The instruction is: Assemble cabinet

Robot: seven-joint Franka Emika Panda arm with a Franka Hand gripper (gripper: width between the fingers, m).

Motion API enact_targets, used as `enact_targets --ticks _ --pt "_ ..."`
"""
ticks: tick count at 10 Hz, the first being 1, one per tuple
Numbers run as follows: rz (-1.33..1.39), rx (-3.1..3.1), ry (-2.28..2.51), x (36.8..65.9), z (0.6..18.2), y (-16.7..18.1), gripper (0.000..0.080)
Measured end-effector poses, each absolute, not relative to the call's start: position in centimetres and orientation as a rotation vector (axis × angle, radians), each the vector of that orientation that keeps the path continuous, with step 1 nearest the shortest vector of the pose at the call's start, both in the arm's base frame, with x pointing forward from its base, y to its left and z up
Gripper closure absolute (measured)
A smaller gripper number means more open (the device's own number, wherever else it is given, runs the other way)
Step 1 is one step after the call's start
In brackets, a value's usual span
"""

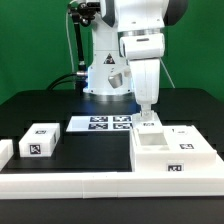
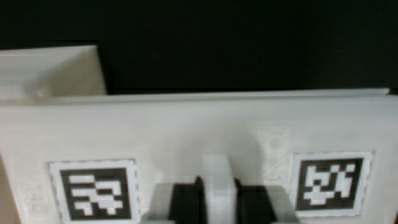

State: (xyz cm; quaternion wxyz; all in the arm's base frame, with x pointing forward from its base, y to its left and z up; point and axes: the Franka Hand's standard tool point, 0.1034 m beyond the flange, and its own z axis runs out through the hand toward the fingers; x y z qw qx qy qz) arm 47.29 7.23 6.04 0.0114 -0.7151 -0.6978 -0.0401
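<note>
The cabinet box [image 1: 172, 152], a large white plastic body with a small tag on its front, lies at the exterior view's right. My gripper [image 1: 148, 119] points straight down onto a thin raised part of it. In the wrist view the box [image 2: 214, 125] fills the lower part of the frame, with two tags [image 2: 93, 190] on either side of my gripper [image 2: 215, 205]. The dark fingers [image 2: 185, 205] stand close together with a thin white raised part of the box between them. A small white tagged block [image 1: 40, 140] lies apart at the exterior view's left.
The marker board [image 1: 108, 123] lies flat in front of the robot's base. Another white part [image 1: 5, 150] shows at the exterior view's far left edge. A low white border rail [image 1: 90, 185] runs along the table's front.
</note>
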Motion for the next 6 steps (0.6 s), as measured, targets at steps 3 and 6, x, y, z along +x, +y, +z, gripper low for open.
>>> enact_targets --ticks 3,6 --pt "-0.124 -2.228 -2.177 47.31 5.92 7.23 0.0738" --pt "-0.120 -2.231 -2.172 47.41 5.94 7.26 0.0738"
